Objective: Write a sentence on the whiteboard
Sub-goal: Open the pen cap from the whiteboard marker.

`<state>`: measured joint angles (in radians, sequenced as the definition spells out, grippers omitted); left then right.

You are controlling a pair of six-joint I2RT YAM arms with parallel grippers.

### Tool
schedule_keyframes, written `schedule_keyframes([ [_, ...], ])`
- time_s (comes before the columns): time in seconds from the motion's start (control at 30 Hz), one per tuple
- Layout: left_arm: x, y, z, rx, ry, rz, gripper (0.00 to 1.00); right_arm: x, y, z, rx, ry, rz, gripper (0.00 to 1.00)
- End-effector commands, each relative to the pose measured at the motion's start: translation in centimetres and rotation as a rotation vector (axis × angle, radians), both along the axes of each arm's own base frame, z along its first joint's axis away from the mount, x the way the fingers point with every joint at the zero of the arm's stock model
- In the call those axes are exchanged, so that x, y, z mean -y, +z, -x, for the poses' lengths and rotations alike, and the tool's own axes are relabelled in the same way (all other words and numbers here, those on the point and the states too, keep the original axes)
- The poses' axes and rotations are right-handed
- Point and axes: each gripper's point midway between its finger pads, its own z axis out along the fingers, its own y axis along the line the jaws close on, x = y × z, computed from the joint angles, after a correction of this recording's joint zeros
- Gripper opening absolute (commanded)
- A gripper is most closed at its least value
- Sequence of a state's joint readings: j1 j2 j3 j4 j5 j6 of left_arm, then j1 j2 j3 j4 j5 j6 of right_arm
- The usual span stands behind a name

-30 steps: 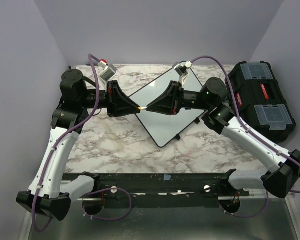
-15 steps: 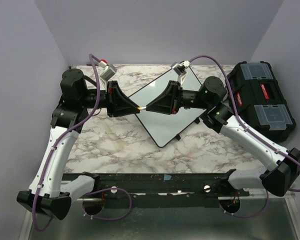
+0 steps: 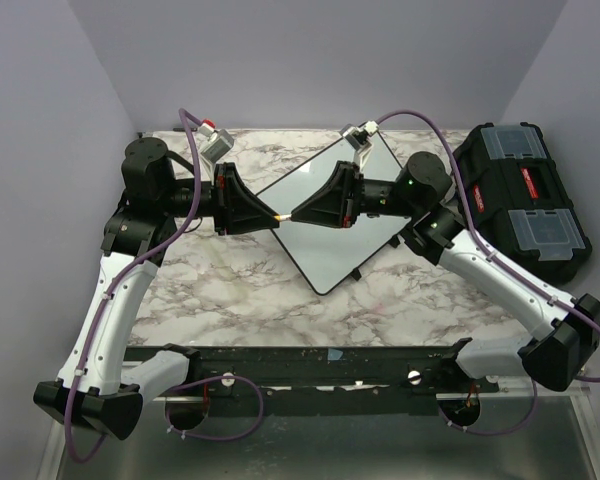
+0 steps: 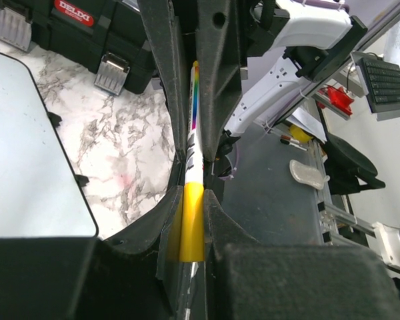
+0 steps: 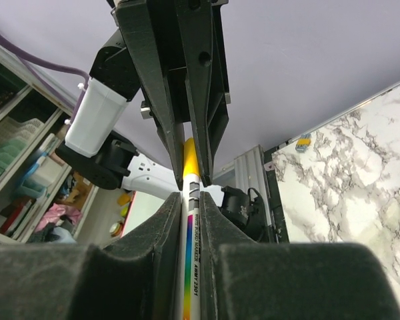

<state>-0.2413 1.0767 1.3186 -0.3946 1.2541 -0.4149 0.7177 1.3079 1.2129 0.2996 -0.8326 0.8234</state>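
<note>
One marker sits clamped between left pincer and right pincer; toolbox closed.

The whiteboard lies flat on the bench, turned cornerwise, in the middle and toward the back. The toolbox stands to its right at the bench's right edge, apart from the board with a strip of bench between them.

Above the board's left edge the two hands meet tip to tip. The left hand reaches in from the left, and the right hand reaches across the board from the right. A pen runs between them, one end gripped in each hand, held clear above the board.
</note>
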Motion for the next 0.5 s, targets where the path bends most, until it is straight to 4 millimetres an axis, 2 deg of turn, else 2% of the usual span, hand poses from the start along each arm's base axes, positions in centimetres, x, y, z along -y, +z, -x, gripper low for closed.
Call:
schedule_keyframes([
  [0.0, 0.44, -0.40, -0.16, 0.002, -0.021, -0.007, 0.00, -0.71, 1.91, 1.14, 0.048, 0.057, -0.046, 0.13],
  [0.1, 0.44, -0.41, -0.13, 0.000, -0.023, -0.007, 0.00, -0.74, 1.69, 1.12, 0.045, 0.057, -0.041, 0.01],
  [0.47, 0.45, 0.13, -0.29, 0.022, -0.017, 0.002, 0.00, -0.03, 1.23, 0.78, 0.076, -0.013, -0.014, 0.01],
])
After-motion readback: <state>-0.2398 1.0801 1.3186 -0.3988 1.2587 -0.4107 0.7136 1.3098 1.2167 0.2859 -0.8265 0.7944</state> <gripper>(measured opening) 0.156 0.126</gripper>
